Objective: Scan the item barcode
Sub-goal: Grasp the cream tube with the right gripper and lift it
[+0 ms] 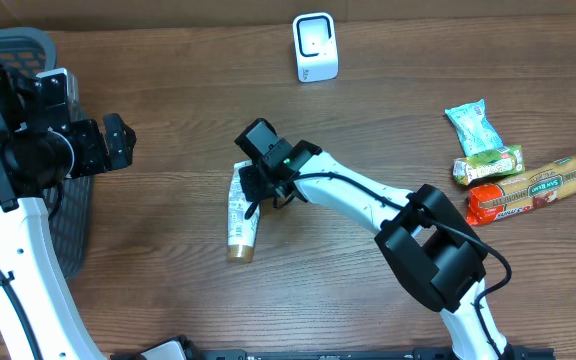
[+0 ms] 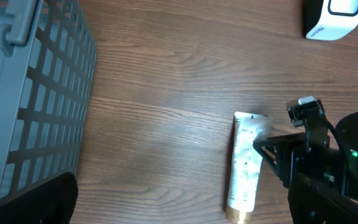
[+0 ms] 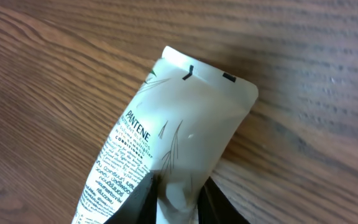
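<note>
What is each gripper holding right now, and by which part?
The right gripper holds nothing yet; its jaws are at the tube, near the crimped end; the tube lies on the table. The left gripper is open and empty.

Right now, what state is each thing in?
Pantene tube: lying flat, crimped end not pinched.
Right hand: part open, near the tube's crimped end.
Left hand: open, empty, beside basket.
Scanner: upright, untouched.
Biscuit pack, snack bar, green packet: lying flat, untouched.
</note>
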